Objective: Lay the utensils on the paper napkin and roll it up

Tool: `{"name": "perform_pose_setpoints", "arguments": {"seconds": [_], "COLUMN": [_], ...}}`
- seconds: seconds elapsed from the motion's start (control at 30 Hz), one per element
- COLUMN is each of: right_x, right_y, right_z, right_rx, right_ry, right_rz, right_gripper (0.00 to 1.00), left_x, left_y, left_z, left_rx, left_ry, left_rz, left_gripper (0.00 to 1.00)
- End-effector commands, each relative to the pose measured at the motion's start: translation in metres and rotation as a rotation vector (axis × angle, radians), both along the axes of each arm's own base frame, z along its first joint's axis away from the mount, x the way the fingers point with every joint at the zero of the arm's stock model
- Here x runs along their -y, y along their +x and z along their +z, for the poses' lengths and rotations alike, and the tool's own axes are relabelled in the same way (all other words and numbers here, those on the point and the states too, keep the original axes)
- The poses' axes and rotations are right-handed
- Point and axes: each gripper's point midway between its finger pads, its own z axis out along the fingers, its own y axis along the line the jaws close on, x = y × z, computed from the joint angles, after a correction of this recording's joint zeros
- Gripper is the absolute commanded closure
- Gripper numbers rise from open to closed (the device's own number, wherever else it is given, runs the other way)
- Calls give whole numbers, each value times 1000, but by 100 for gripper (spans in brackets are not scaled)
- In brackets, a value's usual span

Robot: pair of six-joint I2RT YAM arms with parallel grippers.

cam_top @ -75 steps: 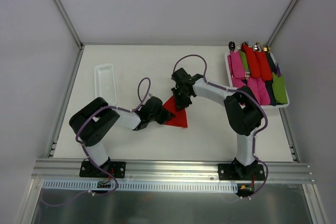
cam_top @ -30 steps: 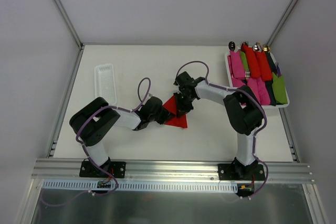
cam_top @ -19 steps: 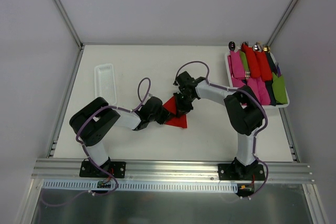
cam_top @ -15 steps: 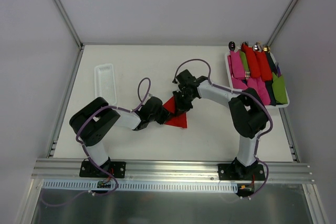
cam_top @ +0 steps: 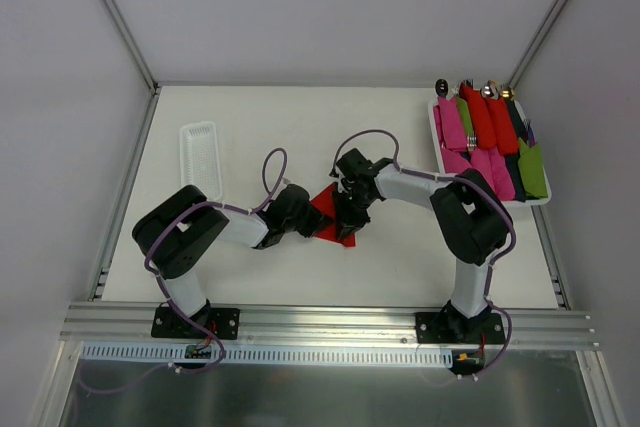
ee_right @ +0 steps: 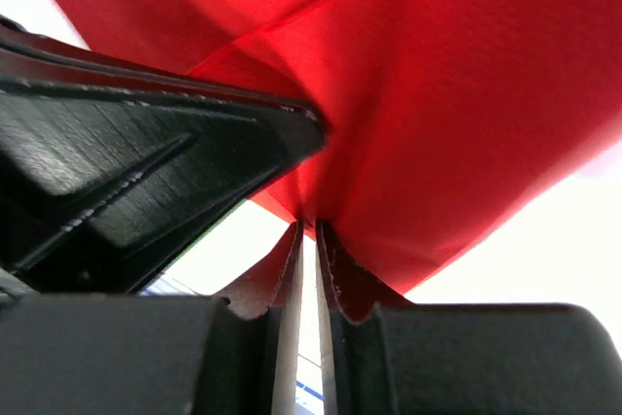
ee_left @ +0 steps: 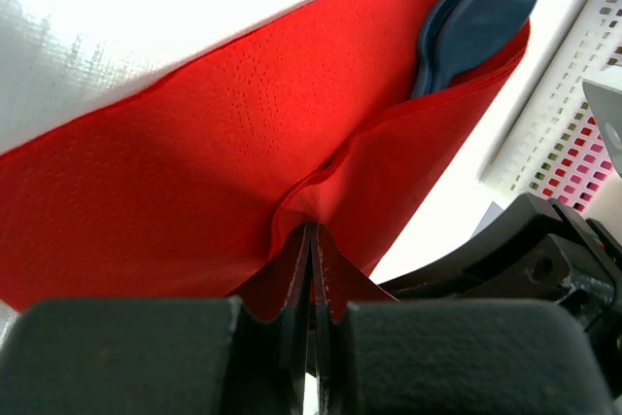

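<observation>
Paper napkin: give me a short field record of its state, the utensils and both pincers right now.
paper napkin: red, folded over, held between the two arms
utensils: dark blue, rounded ends poking out of the fold
left pincer: shut on a pinched ridge of the napkin
right pincer: shut on the napkin's edge
roll: not yet formed
tray: far right, holds rolled bundles

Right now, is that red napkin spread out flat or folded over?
Folded. In the left wrist view the paper napkin is doubled over, one flap lying across the blue utensils, whose tips poke out at the fold.
</observation>
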Motion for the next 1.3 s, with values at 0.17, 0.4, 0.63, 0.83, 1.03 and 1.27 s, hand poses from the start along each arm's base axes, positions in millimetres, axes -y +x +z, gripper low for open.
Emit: {"name": "perform_pose_setpoints", "arguments": {"seconds": [0.17,0.4,0.63,0.83,1.03,1.27], "right_x": [-4,-14,-14,-19,-14,-5], "right_y": [-6,36,87,98,88,83], "right_z": [-7,62,78,63,52,51], "right_rx": [-36,144,216,164,103,53], "right_ry": [-1,117,163,217,257,404], "right_rz": [16,-24,-84,-63,-41,-131], "right_gripper": [88,86,85,86,87,86], "left_x": [-71,-72,-60,-48,-53,-60], "left_y": [-56,-57,-52,-41,-35,-39], "left_z": [-80,-81,-76,-65,-72,-80], "left_rx": [-223,-225,-180,-102,-131,-180], "left_ry": [337,343,345,367,344,315], "left_rz": [1,-11,-110,-273,-363,-311], "left_gripper": [100,100,100,100,100,100]}}
